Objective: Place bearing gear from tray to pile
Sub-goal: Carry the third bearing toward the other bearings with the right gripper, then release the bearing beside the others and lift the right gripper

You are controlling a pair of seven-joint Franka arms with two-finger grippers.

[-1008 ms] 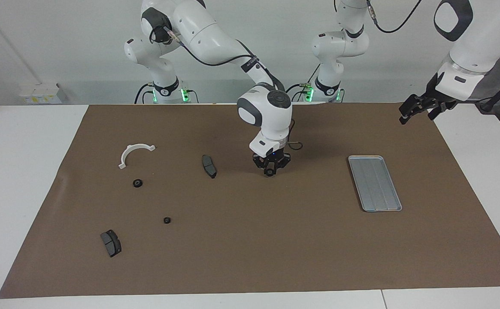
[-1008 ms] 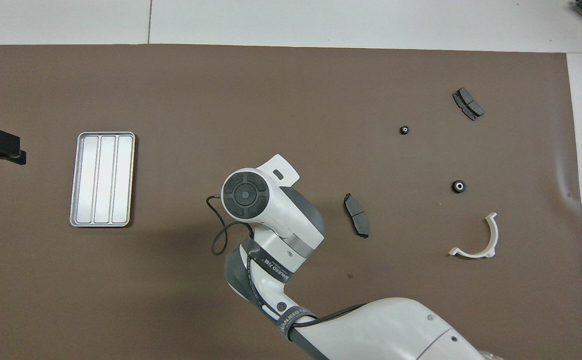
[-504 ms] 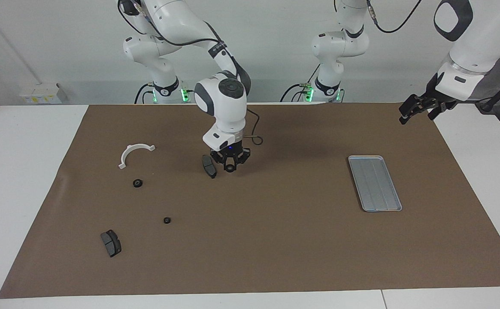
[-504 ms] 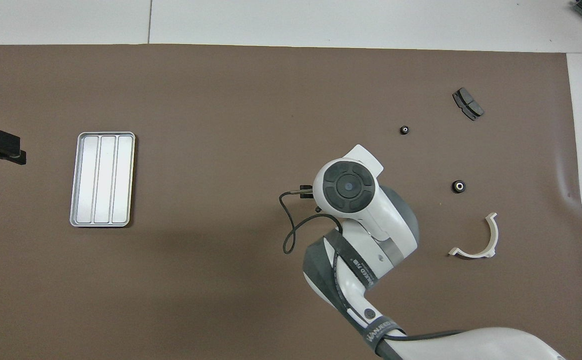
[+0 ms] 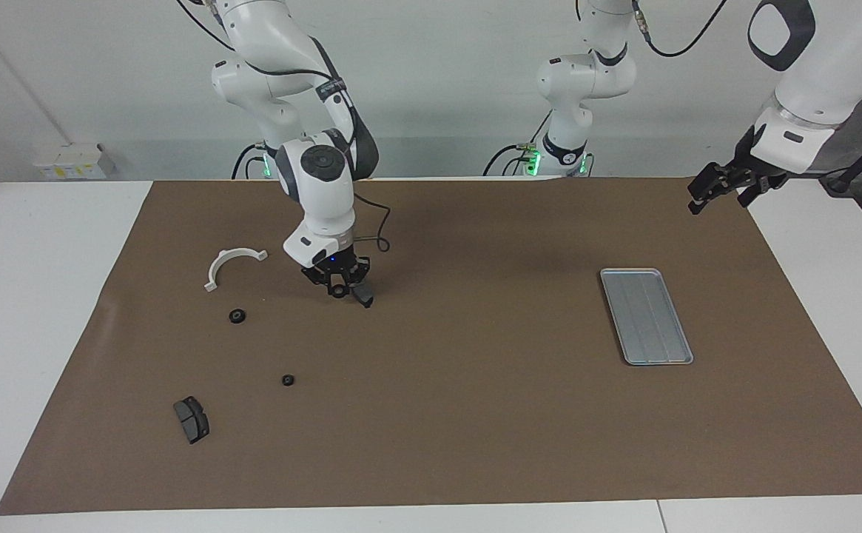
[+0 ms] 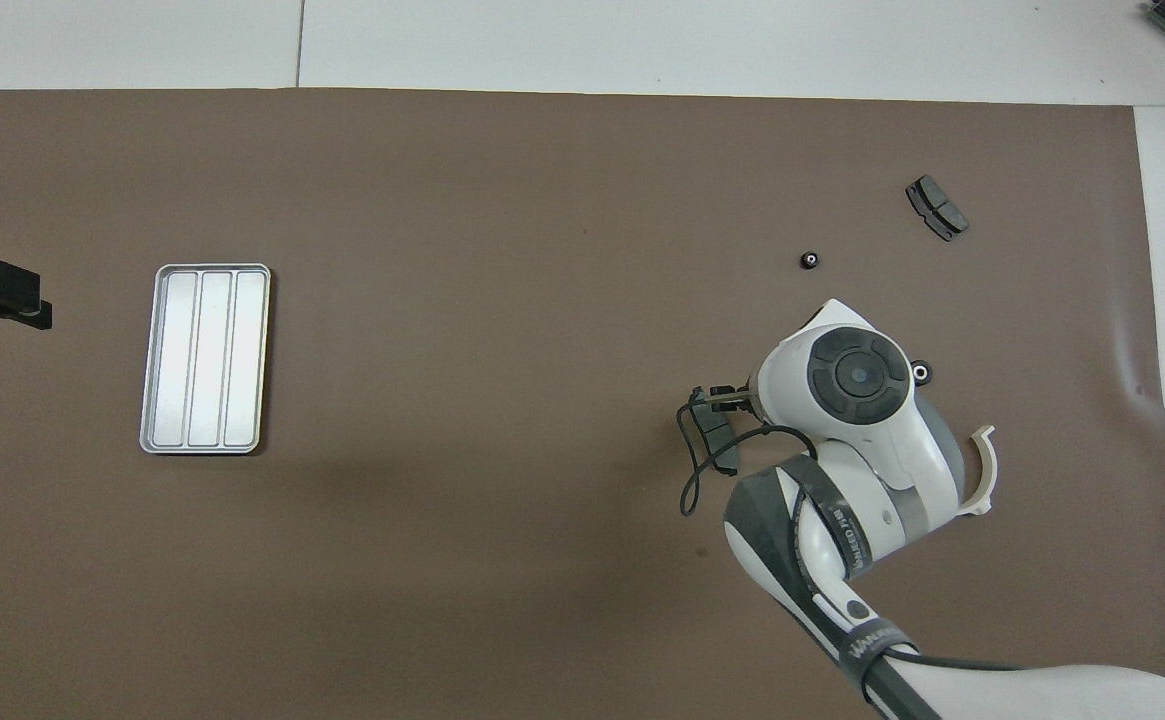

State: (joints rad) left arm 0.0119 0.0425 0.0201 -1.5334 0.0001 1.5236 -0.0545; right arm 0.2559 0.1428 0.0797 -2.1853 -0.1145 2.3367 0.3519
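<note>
The right tool (image 5: 339, 290) grips a bearing gear (image 5: 339, 292) over the pile, brake pad (image 5: 363, 295) at 3 o'clock. Releasing high could send it rolling. The left tool (image 5: 715, 191) waits; its grip open.

Bare ridged tray (image 5: 647, 316) (flat), scattered pile (image 5: 237, 316)

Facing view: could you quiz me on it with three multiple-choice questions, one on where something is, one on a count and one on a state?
1. The right gripper, its fingers shut on a bearing gear, is over:
A. a drawer
B. the mat, beside a brake pad
C. a bowl

2. The black gears lying loose on the mat number:
A. two
B. five
C. none

3. The tray is:
A. empty
B. full of screws
C. upside down

Answers: B, brown mat and the dark pad lie just below it; A, only two lie loose there; A, only bare ridged metal shows. The left gripper waits over the mat's edge.
</note>
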